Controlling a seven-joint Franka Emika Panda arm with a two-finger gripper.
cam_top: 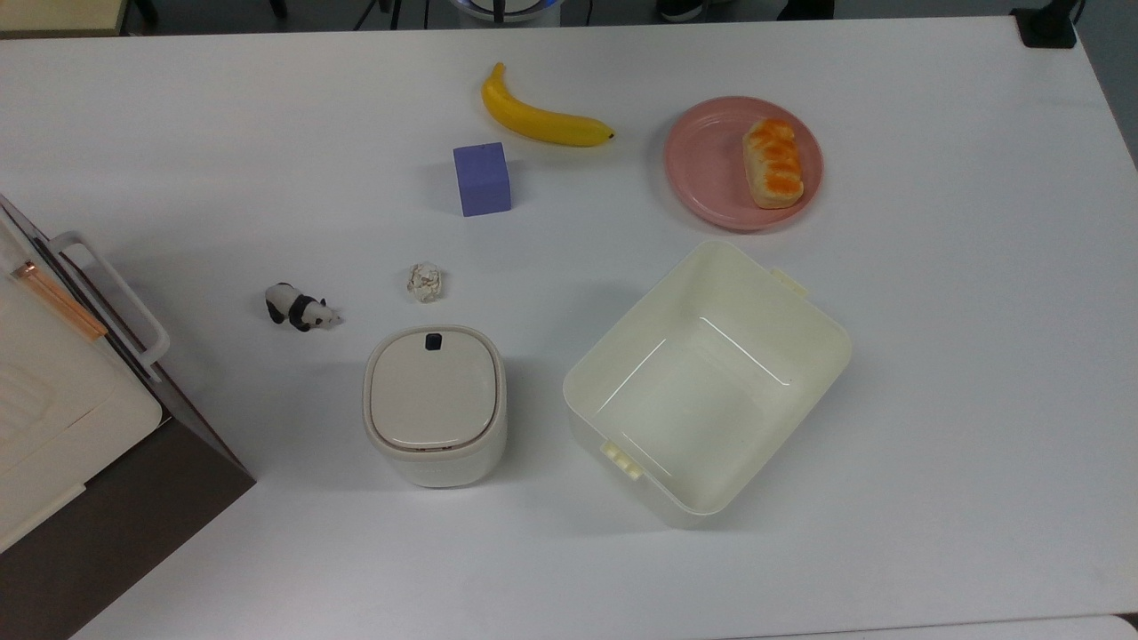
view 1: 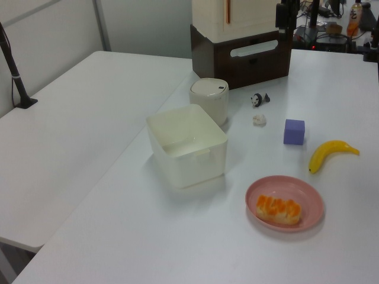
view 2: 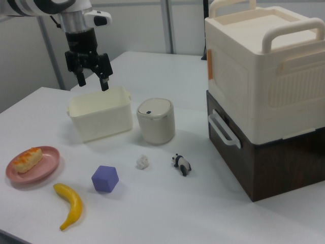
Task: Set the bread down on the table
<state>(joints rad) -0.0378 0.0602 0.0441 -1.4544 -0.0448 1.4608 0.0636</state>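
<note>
The bread [cam_top: 773, 164] [view 1: 278, 210] [view 2: 28, 158], a small loaf with a glossy orange-brown top, lies on a round pink plate [cam_top: 707, 173] [view 1: 309, 190] [view 2: 44, 170]. The plate stands on the white table [cam_top: 978, 311] [view 1: 177, 236] [view 2: 167, 208]. In the right view my gripper [view 2: 92, 83] hangs in the air above the cream bin [view 2: 99, 119], well to the right of and above the bread. Its fingers [view 2: 104, 81] stand open with nothing between them.
A yellow banana [cam_top: 542, 120], a purple block [cam_top: 483, 179], a paper ball [cam_top: 426, 282] and a toy panda [cam_top: 300, 308] lie on the table. A lidded canister [cam_top: 434, 404] stands beside the open cream bin [cam_top: 707, 382]. A cream crate on a brown cabinet [view 2: 264, 101] fills the top view's left edge.
</note>
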